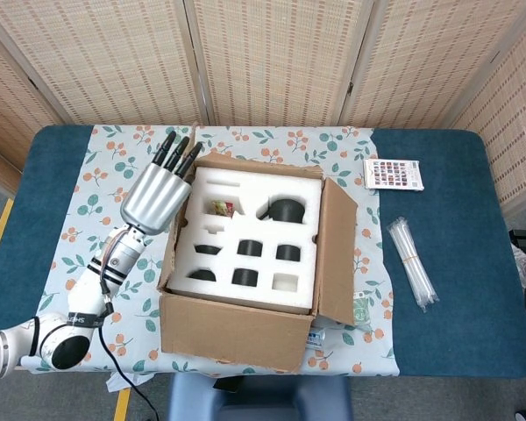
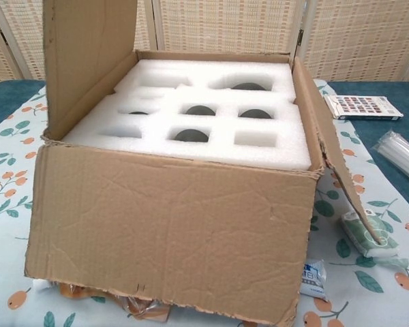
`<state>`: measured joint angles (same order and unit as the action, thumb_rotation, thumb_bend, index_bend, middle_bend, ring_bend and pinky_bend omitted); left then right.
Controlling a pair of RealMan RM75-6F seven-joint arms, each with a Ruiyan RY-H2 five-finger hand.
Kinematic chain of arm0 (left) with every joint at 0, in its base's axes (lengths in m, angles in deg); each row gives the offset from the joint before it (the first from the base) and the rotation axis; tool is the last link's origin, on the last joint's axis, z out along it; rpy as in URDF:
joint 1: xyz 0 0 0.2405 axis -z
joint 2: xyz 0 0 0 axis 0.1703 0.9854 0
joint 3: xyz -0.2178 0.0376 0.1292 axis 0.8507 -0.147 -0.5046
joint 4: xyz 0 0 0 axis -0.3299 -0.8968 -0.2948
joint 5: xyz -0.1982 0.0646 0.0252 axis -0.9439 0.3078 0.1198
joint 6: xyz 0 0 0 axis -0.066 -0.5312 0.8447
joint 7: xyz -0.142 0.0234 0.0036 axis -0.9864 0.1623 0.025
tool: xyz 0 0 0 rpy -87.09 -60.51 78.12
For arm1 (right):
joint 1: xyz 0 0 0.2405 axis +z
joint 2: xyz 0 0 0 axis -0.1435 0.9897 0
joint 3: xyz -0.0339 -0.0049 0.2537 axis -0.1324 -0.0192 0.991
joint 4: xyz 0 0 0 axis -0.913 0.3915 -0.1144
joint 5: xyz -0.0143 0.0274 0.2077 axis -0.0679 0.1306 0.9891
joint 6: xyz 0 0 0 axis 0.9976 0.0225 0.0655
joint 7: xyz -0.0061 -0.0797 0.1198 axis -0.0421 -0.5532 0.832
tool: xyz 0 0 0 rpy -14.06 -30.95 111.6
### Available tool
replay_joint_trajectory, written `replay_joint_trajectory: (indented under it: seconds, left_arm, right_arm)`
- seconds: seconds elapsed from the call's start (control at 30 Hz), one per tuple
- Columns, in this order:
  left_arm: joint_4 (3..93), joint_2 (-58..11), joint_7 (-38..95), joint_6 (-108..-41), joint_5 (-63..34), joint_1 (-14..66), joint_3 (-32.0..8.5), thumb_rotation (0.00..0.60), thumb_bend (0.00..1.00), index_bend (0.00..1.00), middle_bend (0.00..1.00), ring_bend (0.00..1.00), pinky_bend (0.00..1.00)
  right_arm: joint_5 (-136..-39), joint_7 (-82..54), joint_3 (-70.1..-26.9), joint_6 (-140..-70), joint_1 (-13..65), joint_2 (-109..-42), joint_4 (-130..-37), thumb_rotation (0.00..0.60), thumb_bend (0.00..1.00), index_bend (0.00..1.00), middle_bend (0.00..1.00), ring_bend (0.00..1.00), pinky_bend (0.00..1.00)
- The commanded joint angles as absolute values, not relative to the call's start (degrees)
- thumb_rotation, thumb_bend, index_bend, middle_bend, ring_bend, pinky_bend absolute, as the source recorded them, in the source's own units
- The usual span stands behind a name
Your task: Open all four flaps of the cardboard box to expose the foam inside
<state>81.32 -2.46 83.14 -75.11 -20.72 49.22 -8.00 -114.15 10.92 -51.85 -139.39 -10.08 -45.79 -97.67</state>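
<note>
The cardboard box (image 1: 245, 329) stands mid-table with white foam (image 1: 254, 232) showing, dark round cut-outs in it. Its left flap (image 2: 88, 61) stands nearly upright, seen edge-on from the head view (image 1: 177, 224). The right flap (image 1: 337, 250) leans outward and the front flap (image 2: 170, 231) hangs down the front. My left hand (image 1: 156, 191) lies just outside the left flap's top edge, fingers (image 1: 177, 153) straight and apart, holding that edge. The chest view does not show the hand. My right hand is in neither view.
A colour-swatch card (image 1: 394, 174) and a clear bag of thin tubes (image 1: 412, 263) lie right of the box on the blue table. Small packets (image 2: 368, 235) poke out under the box's right front corner. A floral cloth (image 1: 96, 202) covers the left half.
</note>
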Motion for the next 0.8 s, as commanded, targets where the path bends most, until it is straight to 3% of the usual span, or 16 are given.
replay_joint_trajectory:
  seconds: [0.03, 0.3, 0.63, 0.8]
  left_arm:
    - [80.37, -1.9, 81.78, -75.58, -22.14, 48.34, -7.76, 0.6, 1.0, 0.52, 0.09, 0.0, 0.0]
    - [78.69, -0.42, 80.01, -76.08, -25.49, 47.03, -7.25, 0.6, 1.0, 0.47, 0.09, 0.0, 0.0]
    - [76.0, 1.26, 76.95, -75.51, -30.26, 45.11, -6.86, 0.6, 1.0, 0.31, 0.06, 0.0, 0.0]
    - [73.79, 2.07, 76.65, -75.31, -35.01, 44.31, -6.61, 0.6, 1.0, 0.3, 0.06, 0.0, 0.0]
  right_arm:
    - [-114.05, 10.83, -51.83, -139.16, -9.96, -45.8, -97.73, 0.385, 0.49, 0.26, 0.0, 0.0, 0.0]
    - [-113.92, 9.74, -51.87, -138.25, -9.46, -45.94, -98.18, 0.385, 0.49, 0.26, 0.0, 0.0, 0.0]
    - [-113.61, 9.1, -51.84, -137.47, -9.06, -45.96, -98.5, 0.387, 0.49, 0.26, 0.0, 0.0, 0.0]
    - [-113.6, 8.92, -51.84, -137.74, -9.18, -45.97, -98.61, 0.385, 0.49, 0.26, 0.0, 0.0, 0.0]
